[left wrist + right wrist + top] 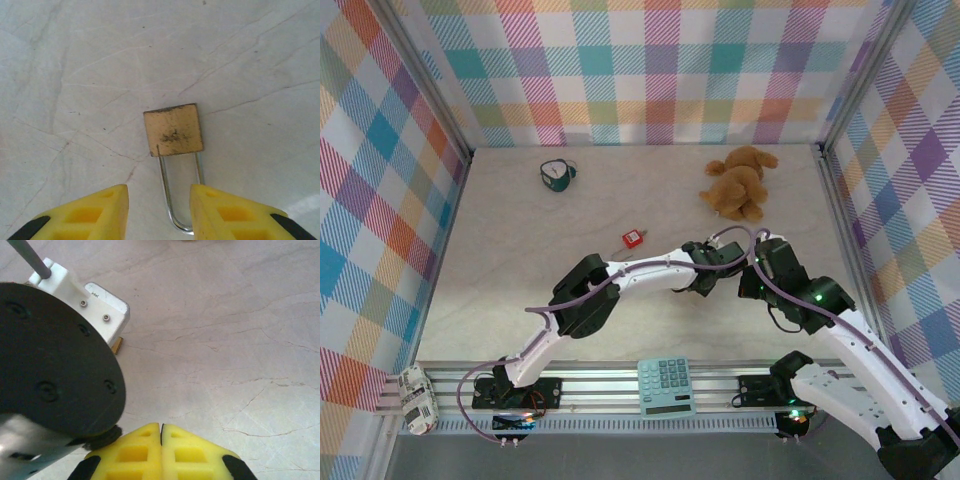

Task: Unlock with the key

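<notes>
left fingers gape astride the brass padlock's shackle; close them on the body to steady it. right fingers are pressed shut, key between them or not i cannot tell. the left wrist crowds the approach; red padlock and teddy lie well clear.

From where I stand, the pale, marble-veined tabletop carries a brown teddy bear at the far right, a small dark green object at the far left, a red padlock near the middle, and a brass padlock lying flat.
</notes>
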